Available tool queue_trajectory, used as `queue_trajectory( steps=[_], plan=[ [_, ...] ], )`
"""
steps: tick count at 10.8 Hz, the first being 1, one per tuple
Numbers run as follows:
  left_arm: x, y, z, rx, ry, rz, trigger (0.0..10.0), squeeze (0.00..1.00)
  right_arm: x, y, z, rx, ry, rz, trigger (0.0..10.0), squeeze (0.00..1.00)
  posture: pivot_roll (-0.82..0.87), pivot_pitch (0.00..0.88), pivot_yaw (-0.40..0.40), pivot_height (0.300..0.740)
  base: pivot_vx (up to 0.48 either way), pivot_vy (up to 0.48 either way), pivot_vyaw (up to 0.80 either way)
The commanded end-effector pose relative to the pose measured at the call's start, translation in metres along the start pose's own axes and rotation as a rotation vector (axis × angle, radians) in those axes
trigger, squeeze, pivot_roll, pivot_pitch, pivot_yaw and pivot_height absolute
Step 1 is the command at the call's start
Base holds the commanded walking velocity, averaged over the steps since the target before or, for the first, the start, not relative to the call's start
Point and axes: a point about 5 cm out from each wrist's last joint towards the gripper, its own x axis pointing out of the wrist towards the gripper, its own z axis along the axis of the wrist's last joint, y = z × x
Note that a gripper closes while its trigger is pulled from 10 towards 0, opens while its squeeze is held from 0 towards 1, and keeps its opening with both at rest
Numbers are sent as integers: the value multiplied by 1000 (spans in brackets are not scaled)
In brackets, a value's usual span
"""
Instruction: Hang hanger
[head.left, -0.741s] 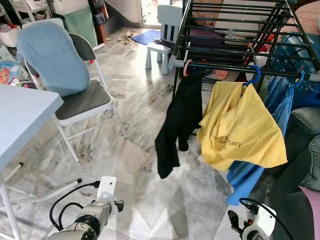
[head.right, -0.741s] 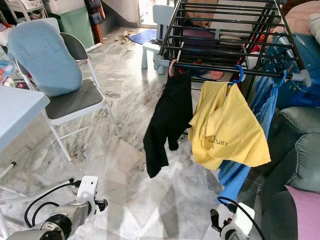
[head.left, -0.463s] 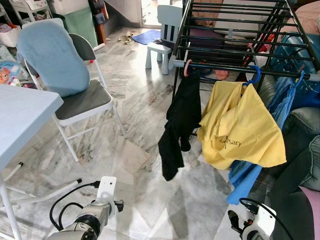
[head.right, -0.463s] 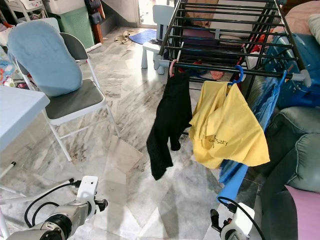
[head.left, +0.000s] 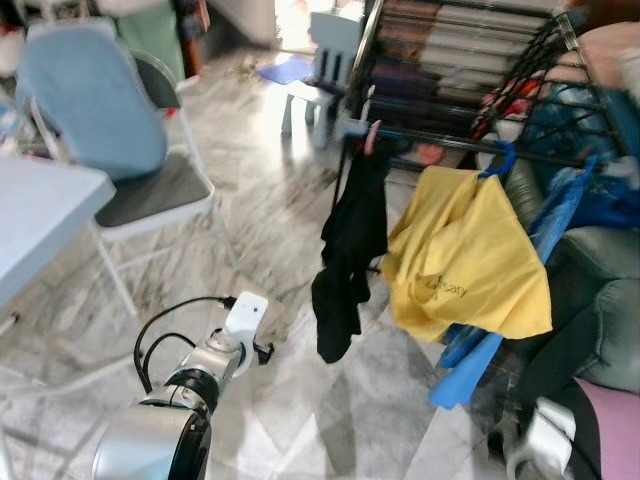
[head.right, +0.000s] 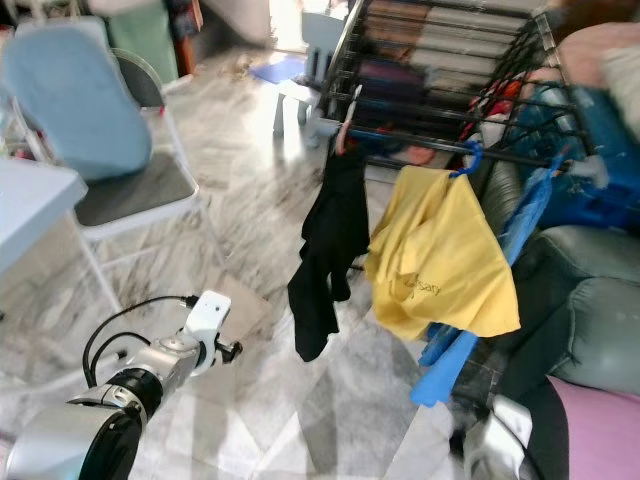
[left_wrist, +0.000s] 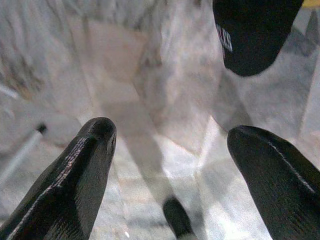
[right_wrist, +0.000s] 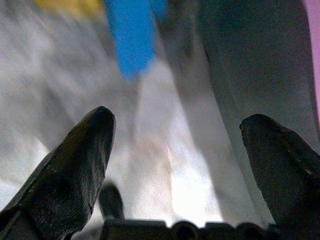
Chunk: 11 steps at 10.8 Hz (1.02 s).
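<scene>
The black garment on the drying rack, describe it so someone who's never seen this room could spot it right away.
Find the black metal drying rack by the sofa. Three garments hang along its front rail; the black garment hangs nearest the folding chair, on a pink hook. It is the only dark one, beside a yellow shirt and blue cloth.

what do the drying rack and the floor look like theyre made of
Drying rack: thin black bars, likely painted or coated metal, though blur leaves the finish unsure. Floor: grey-veined white slabs with a glossy sheen, looking like polished marble or marble-look tile.

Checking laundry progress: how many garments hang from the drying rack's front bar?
3: black garment leftmost, yellow shirt in the middle, blue garment rightmost, partly hidden behind it. Others may be hidden.
</scene>
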Motion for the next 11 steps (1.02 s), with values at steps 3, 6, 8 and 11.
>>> queue_trajectory(
  steps=[3,6,8,11],
  plan=[
    [-14,15,78,187,-368,27,10000,0,-9,38,99,-53,-403,268,10000,0,38,0,-98,740,0,0,0],
    [-25,41,86,183,-417,-28,10000,0,-34,84,139,-179,-596,478,10000,0,116,0,-73,740,0,0,0],
    [-30,47,80,212,-485,-66,10000,0,-49,120,127,-288,-615,595,10000,0,127,0,-9,740,0,0,0],
    [-68,46,122,282,-822,-191,10000,0,-77,117,116,-308,-686,678,10000,0,148,0,-45,740,0,0,0]
  ],
)
